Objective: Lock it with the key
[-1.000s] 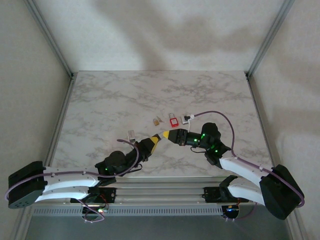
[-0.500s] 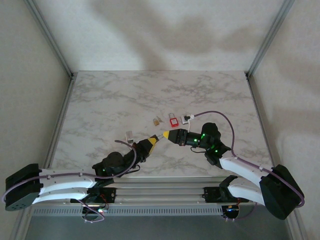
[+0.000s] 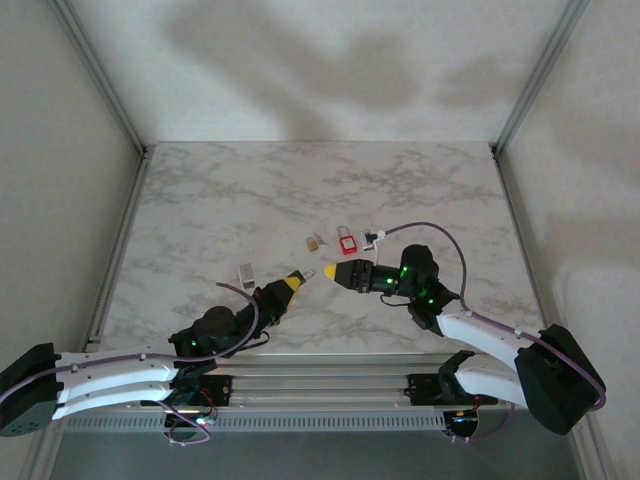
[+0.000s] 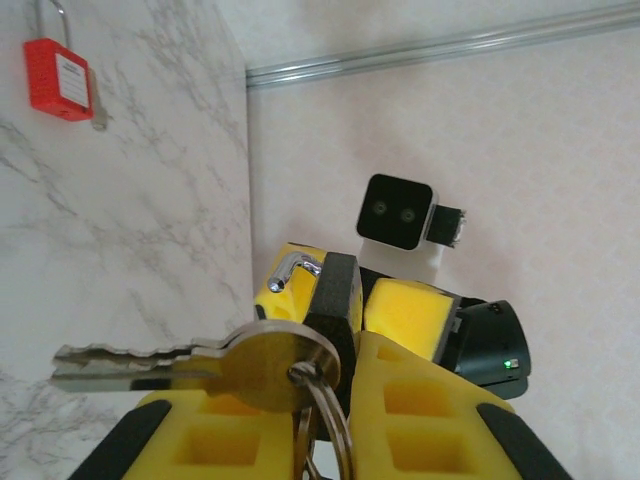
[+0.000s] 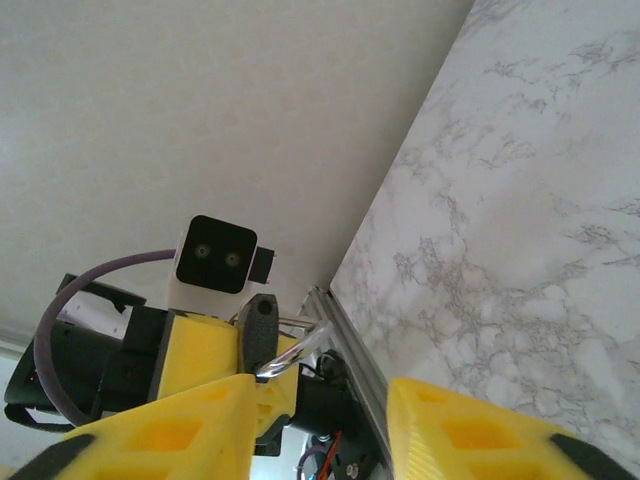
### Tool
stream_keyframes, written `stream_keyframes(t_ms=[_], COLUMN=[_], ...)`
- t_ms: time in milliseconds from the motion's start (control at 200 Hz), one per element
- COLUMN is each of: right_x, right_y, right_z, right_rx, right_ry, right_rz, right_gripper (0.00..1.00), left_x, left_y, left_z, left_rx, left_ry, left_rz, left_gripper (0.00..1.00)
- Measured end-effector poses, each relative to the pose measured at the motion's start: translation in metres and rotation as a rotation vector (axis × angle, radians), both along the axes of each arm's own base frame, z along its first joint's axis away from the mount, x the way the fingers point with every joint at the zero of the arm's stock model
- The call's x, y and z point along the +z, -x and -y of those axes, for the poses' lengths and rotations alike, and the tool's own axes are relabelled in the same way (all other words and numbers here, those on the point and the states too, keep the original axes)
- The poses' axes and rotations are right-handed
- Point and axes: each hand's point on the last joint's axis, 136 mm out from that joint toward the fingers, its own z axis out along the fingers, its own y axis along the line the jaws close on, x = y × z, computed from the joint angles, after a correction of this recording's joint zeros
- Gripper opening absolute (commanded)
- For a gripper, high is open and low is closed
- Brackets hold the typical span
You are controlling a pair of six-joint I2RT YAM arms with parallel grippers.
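Observation:
A small black padlock (image 4: 337, 295) sticks out past my left gripper's (image 4: 345, 350) fingertips, its silver shackle (image 4: 290, 267) swung open. That gripper is shut on the key end under the lock body. A brass key (image 4: 180, 360) on the ring lies across its left finger. In the top view the left gripper (image 3: 293, 281) carries the padlock (image 3: 308, 274) a little left of my right gripper (image 3: 332, 270). The right gripper (image 5: 320, 400) is open with nothing between its fingers. The padlock (image 5: 260, 330) hangs just beyond its left finger.
A red padlock (image 3: 347, 242), a brass one (image 3: 314, 242) and a small key lie in a row behind the grippers. A wrist camera sits on the left gripper. The marble table (image 3: 300, 180) has walls and corner posts around it.
The right jaws have opened off the padlock. The left arm has drawn back to the left with the padlock and key, leaving a small gap between the two grippers.

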Motion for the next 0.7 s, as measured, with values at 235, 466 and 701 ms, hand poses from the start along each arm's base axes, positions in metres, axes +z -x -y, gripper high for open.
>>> stream_keyframes(t_ms=[235, 466, 701], right_x=[-0.001, -0.008, -0.009], right_y=[0.001, 0.003, 0.003], right_z=[-0.007, -0.016, -0.023], right_rx=[0.030, 0.071, 0.101], right_ry=[0.004, 0.020, 0.028], right_rz=[-0.011, -0.044, -0.059], right_gripper=[0.44, 0.43, 0.43], left_x=[-0.016, -0.026, -0.025], left_y=[-0.002, -0.004, -0.007], left_z=[0.002, 0.004, 0.003], left_rx=[0.001, 0.001, 0.005], left_ry=[-0.065, -0.113, -0.127], left_rz=[-0.016, -0.020, -0.014], left_gripper=[0.00, 0.00, 0.00])
